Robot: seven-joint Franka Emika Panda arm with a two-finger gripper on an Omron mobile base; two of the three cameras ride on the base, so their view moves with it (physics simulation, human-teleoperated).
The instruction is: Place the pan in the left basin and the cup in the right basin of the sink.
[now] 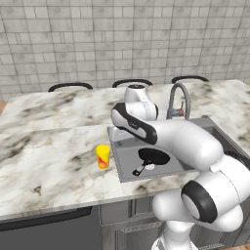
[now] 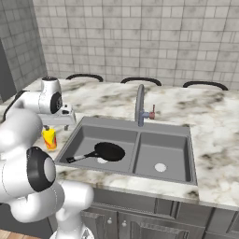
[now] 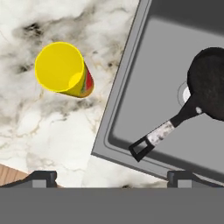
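The black pan (image 2: 109, 151) lies in the left basin (image 2: 84, 140) of the grey sink (image 2: 135, 125), over the drain, with its long handle (image 3: 162, 131) pointing toward the basin's front left corner. A yellow cup (image 3: 63, 70) with a red mark stands upright on the marble counter just left of the sink, also seen as the cup (image 1: 103, 156) and the cup (image 2: 49, 138). My gripper (image 3: 111, 179) hangs open and holds nothing, above the counter near the sink's left rim, between cup and pan. The right basin (image 2: 163, 156) holds nothing.
A tall curved faucet (image 2: 139, 105) rises behind the divider. Marble counter (image 1: 49, 161) stretches left of the cup and behind the sink. Dark chair backs (image 1: 71, 87) line the far edge. My own arm covers part of the sink in the left base view.
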